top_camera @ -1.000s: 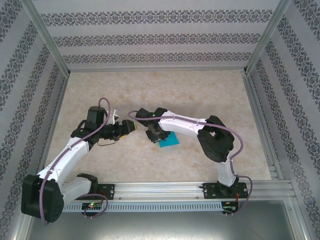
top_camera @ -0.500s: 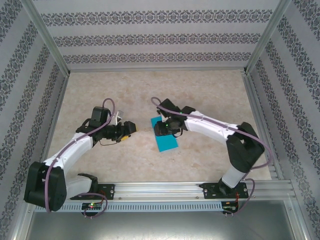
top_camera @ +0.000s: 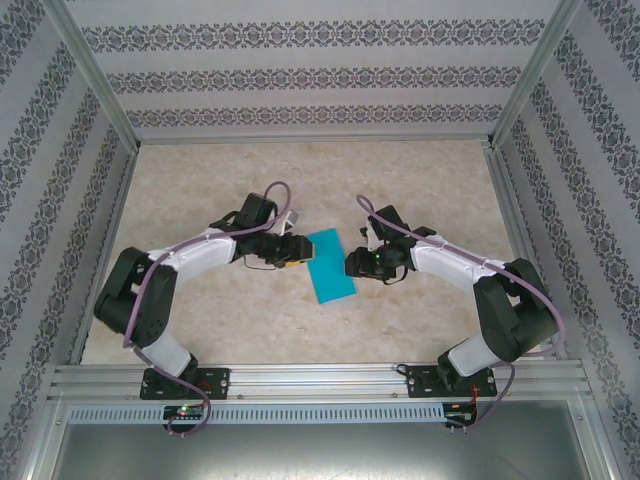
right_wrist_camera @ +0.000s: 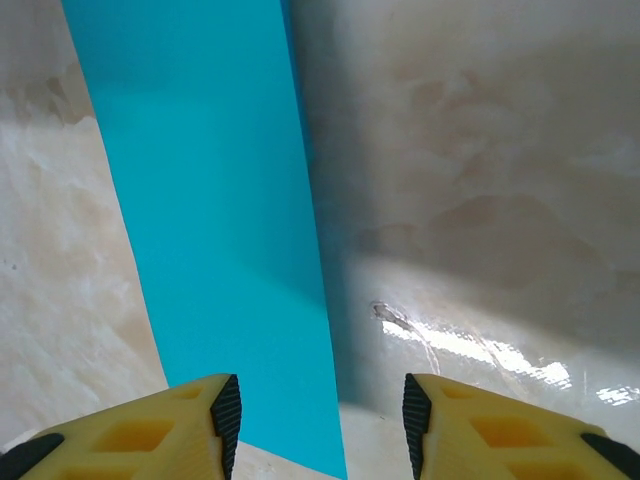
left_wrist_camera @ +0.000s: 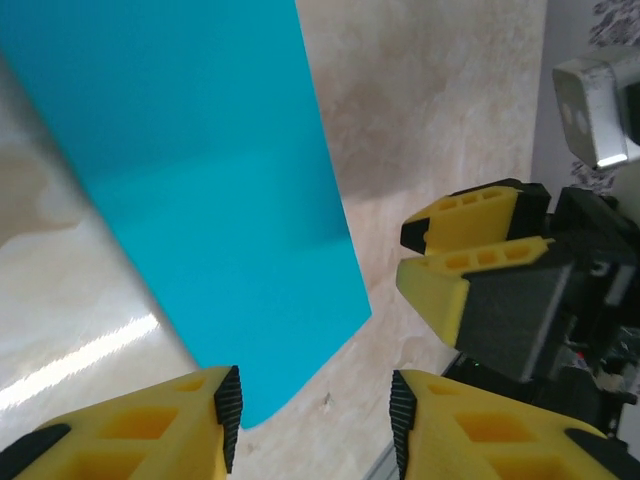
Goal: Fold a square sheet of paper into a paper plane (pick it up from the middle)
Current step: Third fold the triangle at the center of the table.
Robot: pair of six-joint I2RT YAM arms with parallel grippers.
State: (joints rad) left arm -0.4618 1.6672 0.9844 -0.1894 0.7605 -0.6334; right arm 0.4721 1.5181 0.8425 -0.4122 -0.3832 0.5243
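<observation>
The sheet of paper [top_camera: 330, 265] lies flat on the table [top_camera: 420, 180], near the middle, between the two arms. It is plain teal-blue, smooth and unmarked. From above it reads as an oblong, clearly longer than wide, set at a slight slant. Whether it is one layer or doubled over cannot be told. The left wrist view shows a faint change of tone across it, either a shadow or a soft bend.

The left tool [top_camera: 297, 250] sits at the paper's left long edge and the right tool [top_camera: 354, 265] just beside its right long edge. From above it is unclear whether either one touches the paper.

In the left wrist view the left tool [left_wrist_camera: 310, 420] stands spread with nothing pinched. The paper's near corner reaches the inner side of one finger [left_wrist_camera: 215, 415], which hides a little of the edge. The right tool [left_wrist_camera: 405, 255] faces it from across the table, its yellow fingers slightly apart.

In the right wrist view the right tool [right_wrist_camera: 318, 420] is also spread and grips nothing. The paper's edge runs down into the gap, on the table below.

Both wrist views cut off the paper's far end at the top, and the fingers at the bottom.
</observation>
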